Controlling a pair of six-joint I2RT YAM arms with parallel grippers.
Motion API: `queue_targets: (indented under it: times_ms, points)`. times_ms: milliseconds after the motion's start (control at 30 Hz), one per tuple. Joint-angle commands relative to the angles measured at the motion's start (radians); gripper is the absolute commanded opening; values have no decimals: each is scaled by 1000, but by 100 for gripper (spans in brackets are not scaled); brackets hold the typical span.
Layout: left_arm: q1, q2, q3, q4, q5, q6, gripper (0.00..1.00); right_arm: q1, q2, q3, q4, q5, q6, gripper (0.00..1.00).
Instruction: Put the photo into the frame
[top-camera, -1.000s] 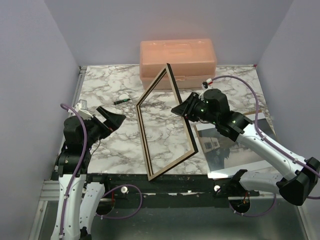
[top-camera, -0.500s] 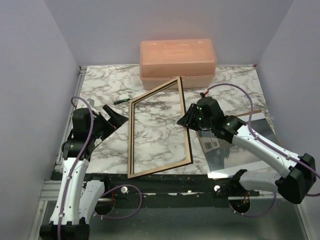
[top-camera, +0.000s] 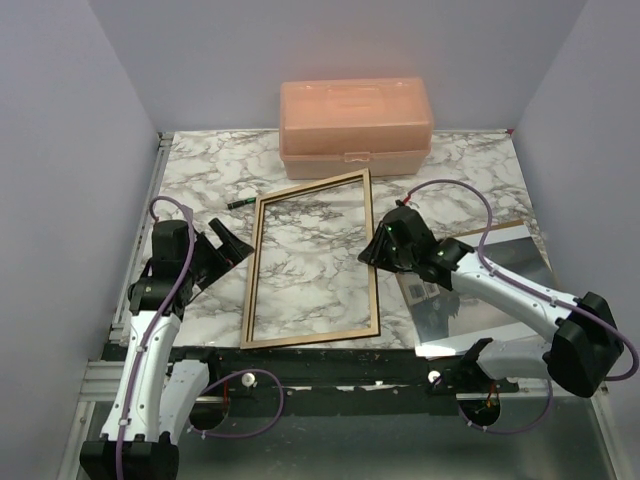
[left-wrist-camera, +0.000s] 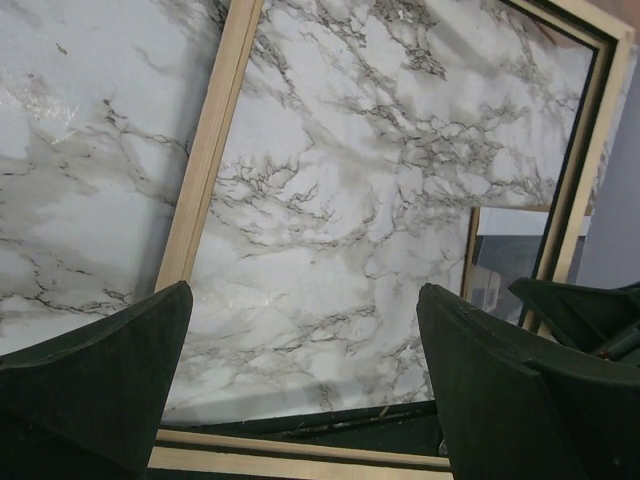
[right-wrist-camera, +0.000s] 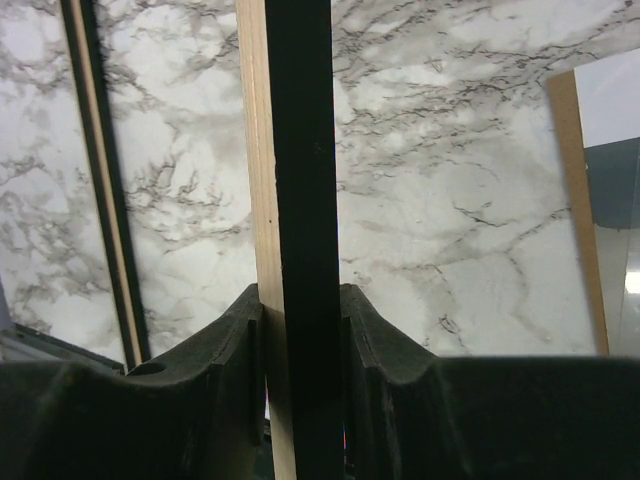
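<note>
The frame (top-camera: 310, 340) is tilted over the marble table, its right side held up, with its light wood back up. My right gripper (top-camera: 372, 252) is shut on its right rail, which runs black and wood between the pads in the right wrist view (right-wrist-camera: 300, 150), where the gripper (right-wrist-camera: 300, 330) clamps it. My left gripper (top-camera: 232, 248) is open and empty just left of the frame; in the left wrist view it (left-wrist-camera: 300, 370) faces the left rail (left-wrist-camera: 205, 160). The photo (top-camera: 480, 300) lies at the right, partly under my right arm, and shows in the wrist views (left-wrist-camera: 500, 260) (right-wrist-camera: 615, 200).
A peach plastic box (top-camera: 355, 115) stands at the back of the table. A small dark pen (top-camera: 241, 203) lies left of the frame's far corner. A brown panel edge (right-wrist-camera: 575, 200) borders the photo. The table's black front edge (top-camera: 330, 360) is close to the frame.
The frame has swung down from standing tilted on edge to a lower tilt, wood side up, still held by my right gripper. My left gripper has moved down and stays open.
</note>
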Motion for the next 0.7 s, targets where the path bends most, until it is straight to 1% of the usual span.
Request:
queue_targets:
  times_ms: [0, 100, 400, 667]
  points:
    - [0, -46, 53, 6, 28, 22, 97, -5, 56, -44, -34, 92, -4, 3]
    - [0, -52, 71, 5, 53, 23, 97, -11, 93, -53, -9, 101, 2, 1]
    - [0, -56, 81, 4, 73, 33, 97, -61, 221, -66, 46, 70, -35, 1]
    - [0, -47, 82, 6, 83, 36, 96, -99, 316, -34, 73, 29, -132, 1]
